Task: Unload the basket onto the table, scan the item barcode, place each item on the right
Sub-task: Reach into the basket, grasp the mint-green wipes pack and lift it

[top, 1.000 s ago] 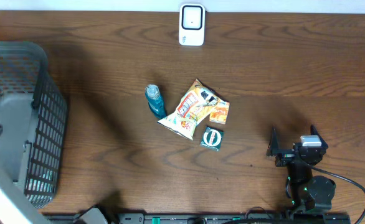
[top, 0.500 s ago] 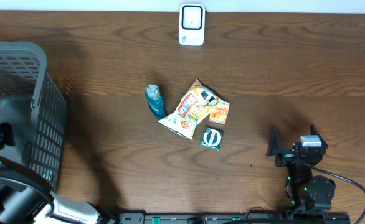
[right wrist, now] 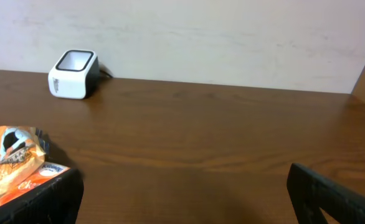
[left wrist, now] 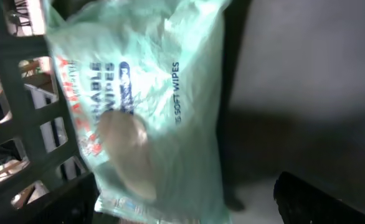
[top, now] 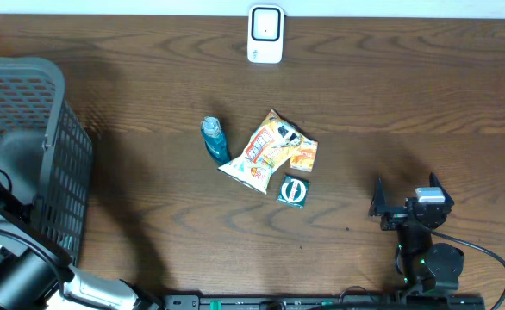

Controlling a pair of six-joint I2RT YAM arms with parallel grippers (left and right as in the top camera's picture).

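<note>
Since the orange-and-white crinkled snack bag [top: 270, 152], the teal plastic bottle [top: 215, 139] beside it and the small dark-green square packet [top: 293, 191] all lie mid-tabletop, well apart from the white box-shaped scanner [top: 265, 34] at the far edge, none looks scanned yet. A pale-green soft pack of wipes [left wrist: 151, 112] lies inside the grey mesh basket [top: 59, 172], probably finished. Over it the left pincer [left wrist: 195, 196] gapes wide, holding nothing; the right pincer [top: 405, 191] rests spread and empty. No barcode shows anywhere, and the pack's print is partly legible.
</note>
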